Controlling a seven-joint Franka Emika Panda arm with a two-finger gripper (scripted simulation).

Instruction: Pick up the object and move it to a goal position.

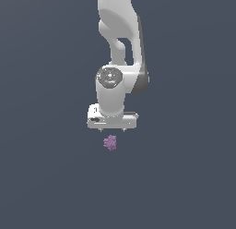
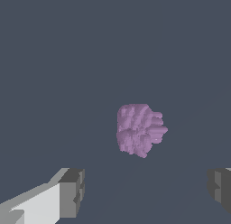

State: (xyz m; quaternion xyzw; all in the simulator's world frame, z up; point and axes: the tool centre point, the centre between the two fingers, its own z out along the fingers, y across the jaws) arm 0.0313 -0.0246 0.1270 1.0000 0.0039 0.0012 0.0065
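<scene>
While the arm hangs over the scene, these lines run from the nearest thing to the farthest.

Grape cluster: the purple bumpy cluster (image 1: 110,142) lies on the flat dark grey-blue worktop (image 1: 41,177), nearest the exterior camera of all that shows; it is small, matte and knobbly.

Cluster in the wrist view: the cluster (image 2: 139,129) sits between the lines of the two fingers but beyond their tips, touching neither.

Pincer: the pincer (image 1: 113,129) hovers just behind and above the cluster, released, its jaws spread well wider than the cluster and grasping nothing.

Fingers: one grey pad on its white finger (image 2: 72,192) shows at one side of the wrist view, the other pad at the opposite edge, with bare worktop between them.

Hand and wrist: the white hand block points straight down, with the round wrist joint above it.

Arm: the white arm (image 1: 117,34) rises behind, out of the exterior view's top.
</scene>
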